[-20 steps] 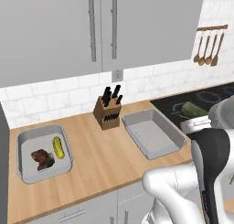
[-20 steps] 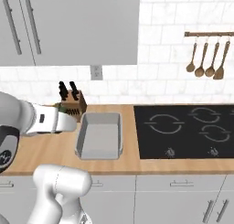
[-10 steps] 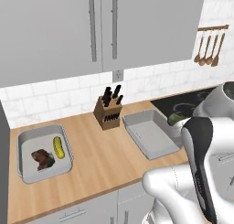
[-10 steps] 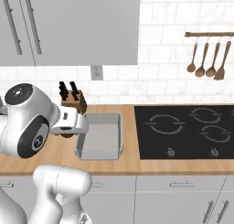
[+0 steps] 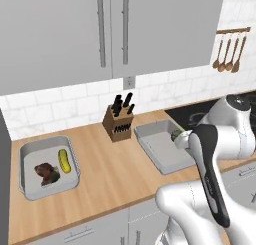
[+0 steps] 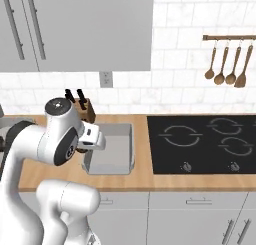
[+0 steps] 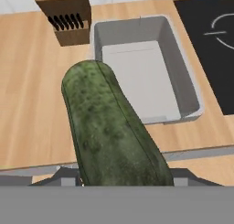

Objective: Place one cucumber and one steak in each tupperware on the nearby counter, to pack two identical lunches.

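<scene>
So the robot's two-finger hand (image 7: 121, 184) is clamped around the long dark green cucumber (image 7: 112, 134), which sticks out along the hand toward 11 o'clock in the hand view. A bit of the green also peeks out past the wrist in the left base view.

Target looks like the empty shallow light-grey rectangular tupperware (image 7: 176, 67) beside the wooden knife block (image 7: 64, 15) on the light-brown wooden table (image 7: 27, 95). In the hand view that tray sits at about 1 o'clock from the cucumber, with the black stovetop (image 7: 210, 45) further off at 2 o'clock. The other light-grey tupperware (image 5: 30, 151), over at 9 o'clock in the left base view, has a small yellow-green cucumber (image 5: 64, 160) and a dark brown-red lumpy steak (image 5: 46, 173) lying in it, so my read is that one's packed and this one needs filling.

How I'd do this step:
- Get the cucumber centred over the tray floor, not the near rim. The rim is thin, and a round thing dropped on it would likely roll off onto the table.
- Come down low before letting go. It's a cylinder, so a drop from height probably bounces or rolls.
- Line its long axis up with the long side of the tray, and keep to one side so a steak fits too.
- Stay clear of the knife block at 11 o'clock on the way in.

Can't tell the height above the tray from these views.
</scene>
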You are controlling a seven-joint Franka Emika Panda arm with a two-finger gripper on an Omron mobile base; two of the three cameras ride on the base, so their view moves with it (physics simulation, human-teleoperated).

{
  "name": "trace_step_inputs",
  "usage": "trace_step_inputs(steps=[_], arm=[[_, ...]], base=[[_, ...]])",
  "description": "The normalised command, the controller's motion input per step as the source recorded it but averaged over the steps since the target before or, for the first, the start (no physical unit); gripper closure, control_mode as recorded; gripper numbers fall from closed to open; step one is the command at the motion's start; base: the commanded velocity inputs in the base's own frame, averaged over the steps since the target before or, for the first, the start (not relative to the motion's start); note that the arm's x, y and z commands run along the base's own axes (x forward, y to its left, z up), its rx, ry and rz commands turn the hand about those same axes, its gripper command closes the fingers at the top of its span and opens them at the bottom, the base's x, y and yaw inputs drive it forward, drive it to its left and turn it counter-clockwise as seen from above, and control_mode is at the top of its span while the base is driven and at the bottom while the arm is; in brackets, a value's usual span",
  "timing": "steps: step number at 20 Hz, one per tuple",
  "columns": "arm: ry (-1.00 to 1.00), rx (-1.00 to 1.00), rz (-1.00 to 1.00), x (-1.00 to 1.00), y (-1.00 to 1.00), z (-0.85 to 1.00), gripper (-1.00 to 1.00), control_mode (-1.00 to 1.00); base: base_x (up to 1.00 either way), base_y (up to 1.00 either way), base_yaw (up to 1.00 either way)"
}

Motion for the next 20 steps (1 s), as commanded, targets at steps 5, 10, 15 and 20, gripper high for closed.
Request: trace_step_inputs(steps=[5, 10, 15, 20], arm=[[0.0, 0.0, 0.0, 0.63, 0.04, -0.47, 1.0, -1.0], [0.06, 0.0, 0.0, 0.42, 0.0, -0.52, 1.0, -1.0], [0.09, 0.0, 0.0, 0.41, 0.0, -0.36, 1.0, -1.0], [0.08, 0.0, 0.0, 0.47, 0.0, -0.2, 1.0, -1.0]], base=[[0.0, 0.0, 0.0], [0.0, 0.0, 0.0], [0.0, 0.0, 0.0], [0.0, 0.0, 0.0]])
